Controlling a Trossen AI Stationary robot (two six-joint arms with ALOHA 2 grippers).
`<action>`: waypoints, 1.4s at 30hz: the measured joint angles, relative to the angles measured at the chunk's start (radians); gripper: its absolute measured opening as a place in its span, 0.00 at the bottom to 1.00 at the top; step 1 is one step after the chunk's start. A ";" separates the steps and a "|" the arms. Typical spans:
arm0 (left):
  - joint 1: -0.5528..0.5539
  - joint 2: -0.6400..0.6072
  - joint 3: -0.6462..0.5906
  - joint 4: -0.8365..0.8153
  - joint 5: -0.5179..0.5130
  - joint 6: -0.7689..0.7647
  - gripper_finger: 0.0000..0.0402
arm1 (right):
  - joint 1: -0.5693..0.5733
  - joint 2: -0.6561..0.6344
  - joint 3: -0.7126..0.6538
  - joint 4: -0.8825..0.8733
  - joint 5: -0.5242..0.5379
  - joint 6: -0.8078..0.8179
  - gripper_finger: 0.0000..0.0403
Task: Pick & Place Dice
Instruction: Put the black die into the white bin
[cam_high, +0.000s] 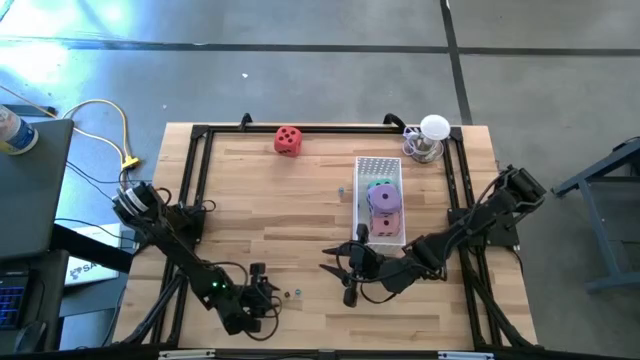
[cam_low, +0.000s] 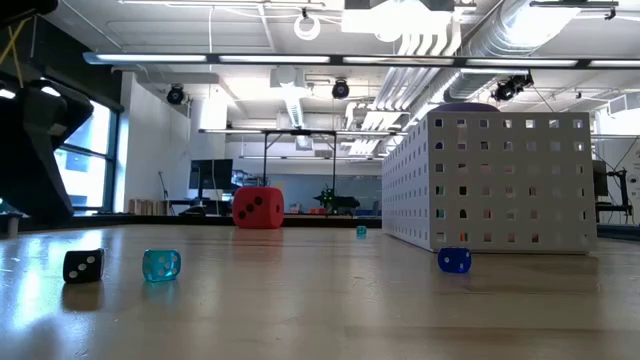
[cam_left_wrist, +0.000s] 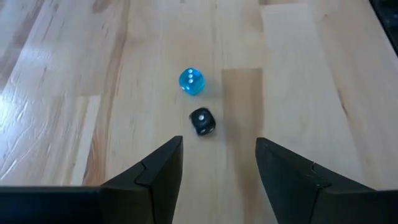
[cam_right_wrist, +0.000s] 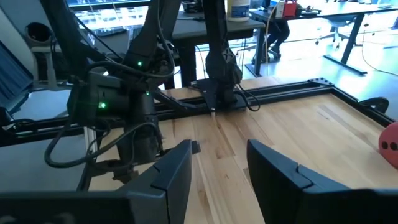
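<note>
Spotting the red die first: alone near the far rail of the table, left of centre, nothing touching it. Out in the open over there, so probably the one left to fetch.

Moving over to the white bin on the right half. Counting three inside, stacked: the green die farthest back, the pink die nearest the front, the purple die on top of them. Packed tight against each other, apparently to leave room at the far end for a fourth.

Now down to the right gripper, just off the bin's near end, pointing left across the boards. Fingers spread, nothing between them. Looks like a hand freed up beside the bin, ready for the red one; a long reach across from here.

Then across to the left gripper, low at the near edge, well apart from the bin. Also spread and empty, with a small black die just ahead of the fingertips and a small blue die a little beyond. Not the soft cubes, those, but it's moving in to pick up the black one.

Judging three of four home, and the red pick-up not yet begun.
</note>
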 joint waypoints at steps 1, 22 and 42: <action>0.000 0.000 0.000 0.000 -0.001 0.000 0.48 | 0.000 0.000 0.000 0.000 0.000 0.000 0.36; 0.059 0.000 0.000 -0.021 -0.001 -0.102 0.48 | -0.006 0.000 0.000 0.009 -0.021 0.058 0.31; 0.004 0.046 0.000 0.042 -0.041 -0.172 0.48 | -0.009 0.001 0.000 0.044 -0.121 0.016 0.30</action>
